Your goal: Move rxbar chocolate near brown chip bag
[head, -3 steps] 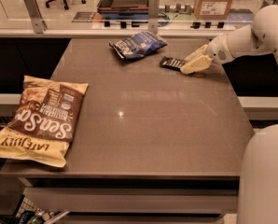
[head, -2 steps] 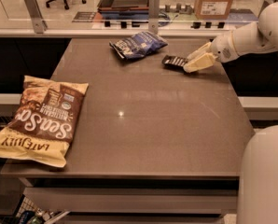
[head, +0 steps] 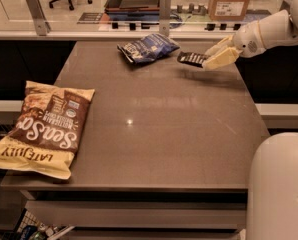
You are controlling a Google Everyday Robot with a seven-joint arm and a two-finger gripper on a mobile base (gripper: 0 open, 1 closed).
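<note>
Your gripper [head: 207,59], clamped on the rxbar chocolate [head: 190,59], has lifted it slightly near the desk's [head: 164,134] upper-right edge, with bare surface running toward the brown chip bag [head: 44,129] at lower left.

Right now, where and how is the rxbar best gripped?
By its right end, pinching the flat faces, from the right: the rxbar is thin and juts leftward from the gripper, shut on that end above the table's far-right corner.

Plastic gripper [head: 207,60] above glossy table [head: 164,134] clamps rxbar chocolate [head: 189,58].
</note>
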